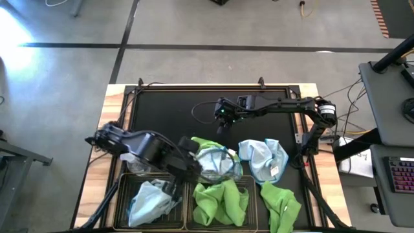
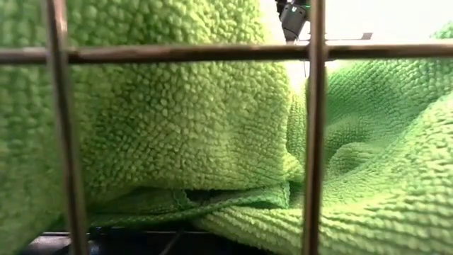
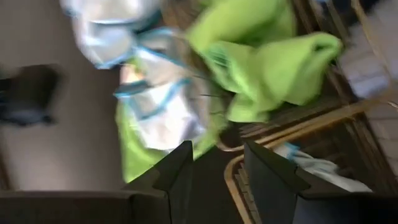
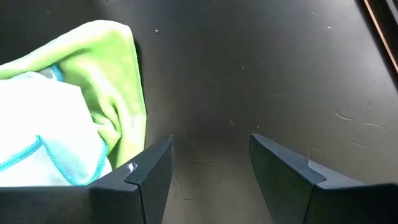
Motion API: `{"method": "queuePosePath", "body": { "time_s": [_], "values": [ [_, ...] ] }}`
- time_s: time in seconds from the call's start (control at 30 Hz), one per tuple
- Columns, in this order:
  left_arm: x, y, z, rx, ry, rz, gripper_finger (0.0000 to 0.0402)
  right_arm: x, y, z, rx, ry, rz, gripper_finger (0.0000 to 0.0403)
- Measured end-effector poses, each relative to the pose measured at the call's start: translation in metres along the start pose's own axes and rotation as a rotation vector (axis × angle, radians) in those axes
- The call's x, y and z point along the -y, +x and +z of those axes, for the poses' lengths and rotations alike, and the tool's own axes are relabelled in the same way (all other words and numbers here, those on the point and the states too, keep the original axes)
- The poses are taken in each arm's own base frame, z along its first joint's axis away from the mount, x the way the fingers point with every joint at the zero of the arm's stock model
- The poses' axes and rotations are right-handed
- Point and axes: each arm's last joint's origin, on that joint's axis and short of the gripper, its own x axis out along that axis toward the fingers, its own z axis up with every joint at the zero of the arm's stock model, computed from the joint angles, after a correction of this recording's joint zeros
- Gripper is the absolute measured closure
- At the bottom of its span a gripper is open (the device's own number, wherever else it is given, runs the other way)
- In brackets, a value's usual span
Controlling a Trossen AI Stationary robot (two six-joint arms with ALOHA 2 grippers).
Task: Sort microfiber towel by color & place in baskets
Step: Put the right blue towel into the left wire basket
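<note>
Two wire baskets stand side by side at the table's near edge. The left basket holds a pale blue towel. A lime green towel lies in the right basket and fills the low view. On the black mat, just beyond the baskets, a pale blue towel lies on a green one. Another pale blue towel and another green one lie to their right. My left gripper hangs open over the baskets' far rims, with nothing between its fingers. My right gripper stands open above the bare mat, beyond the heap.
The far half of the mat is bare. The wooden table shows around the mat's edges. A desk with a keyboard stands off the table's right side.
</note>
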Motion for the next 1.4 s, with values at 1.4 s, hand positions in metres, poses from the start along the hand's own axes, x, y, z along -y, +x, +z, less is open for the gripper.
{"method": "queuePosePath", "body": {
  "time_s": [1.4],
  "values": [
    [-0.008, -0.007, -0.209, 0.664, -0.112, 0.297, 0.0272, -0.015, -0.001, -0.007, -0.06, -0.066, 0.096, 0.0197]
  ]
}}
